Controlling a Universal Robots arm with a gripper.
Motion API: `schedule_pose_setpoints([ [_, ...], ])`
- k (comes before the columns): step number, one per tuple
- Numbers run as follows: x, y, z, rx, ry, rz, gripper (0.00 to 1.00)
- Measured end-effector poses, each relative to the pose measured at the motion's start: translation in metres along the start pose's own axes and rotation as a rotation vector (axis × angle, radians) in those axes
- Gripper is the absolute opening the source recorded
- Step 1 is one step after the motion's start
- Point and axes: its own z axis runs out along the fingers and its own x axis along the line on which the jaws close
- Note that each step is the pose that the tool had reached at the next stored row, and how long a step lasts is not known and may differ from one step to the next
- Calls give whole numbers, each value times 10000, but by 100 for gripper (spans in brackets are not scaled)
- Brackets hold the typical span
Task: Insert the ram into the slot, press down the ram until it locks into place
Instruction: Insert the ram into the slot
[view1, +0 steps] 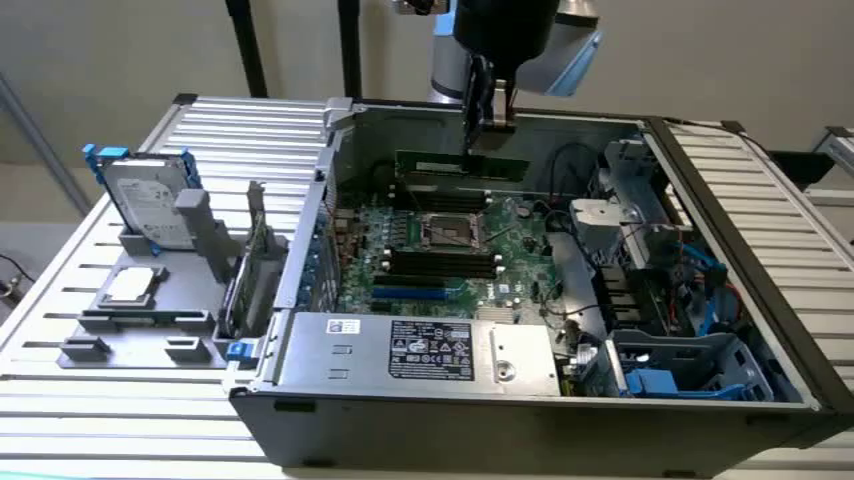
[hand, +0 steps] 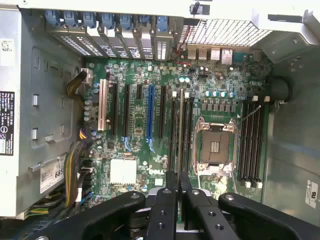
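Slatted metal tabletop (view1: 787, 250), pale wall behind, and the open computer case (view1: 400, 420) takes up its middle. A grey parts fixture (view1: 134, 320) sits by the tabletop's edge on the exterior view's left. The arm drops in from above, gripper (view1: 483, 135) pointing straight down and clenched on the ram (view1: 441, 165). The ram hangs level over the mainboard (view1: 521, 235), edge-on over the black slots (hand: 189, 130), not seated
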Motion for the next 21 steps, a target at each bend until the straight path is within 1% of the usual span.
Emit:
schedule_pose_setpoints([
  [17,0,2,3,1,1,1,13],
  [21,1,17,70,18,1,-1,13],
])
